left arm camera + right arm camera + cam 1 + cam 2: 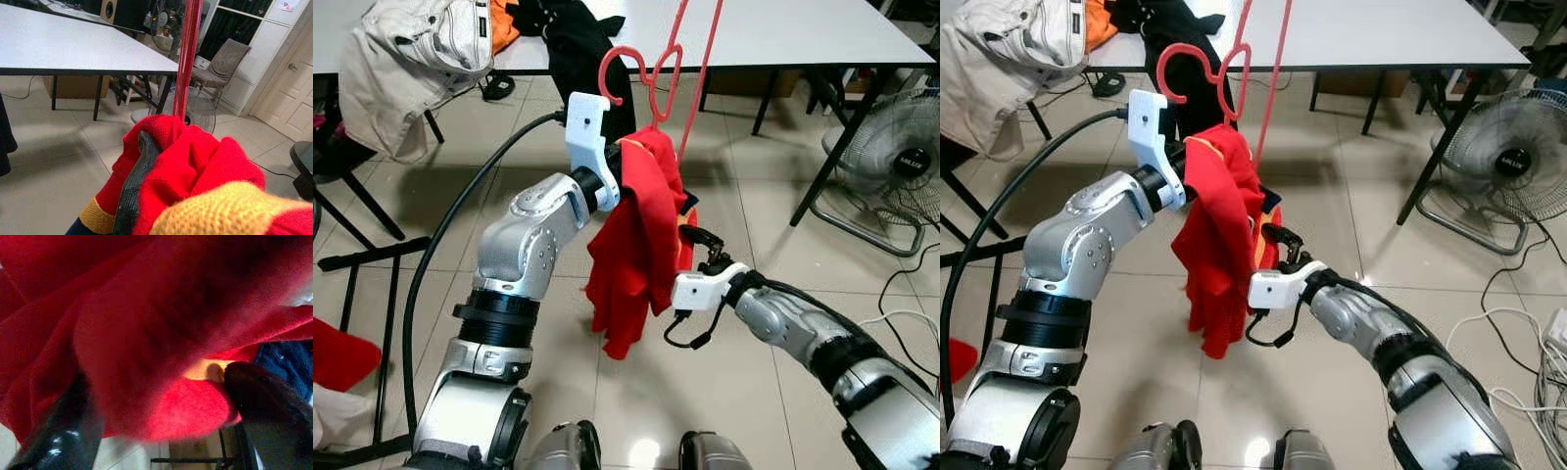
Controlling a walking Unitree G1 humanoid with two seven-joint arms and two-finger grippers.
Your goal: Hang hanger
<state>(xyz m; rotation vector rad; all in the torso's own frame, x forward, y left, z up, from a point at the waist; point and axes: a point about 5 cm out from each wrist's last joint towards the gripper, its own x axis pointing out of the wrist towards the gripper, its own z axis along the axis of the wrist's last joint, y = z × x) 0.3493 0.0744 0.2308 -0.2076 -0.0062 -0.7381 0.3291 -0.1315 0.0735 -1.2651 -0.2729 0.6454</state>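
Note:
A red garment (641, 245) with a yellow and navy trim hangs bunched from my raised left gripper (626, 166), which is shut on its top fold; one black finger (133, 188) presses into the cloth. A red plastic hanger (651, 73) sticks up out of that bunch, hook to the left and its thin rods (188, 54) rising out of frame. My right gripper (698, 247) is at the garment's right side at mid height, open, with red cloth bulging between its two fingers (266, 396).
A white table (783, 29) stands behind, with a black garment (573, 39) and a beige jacket (421, 49) draped at its left. A floor fan (901, 166) and cables are at the right. A black rack (362, 259) and red cloth (337, 352) are at the left.

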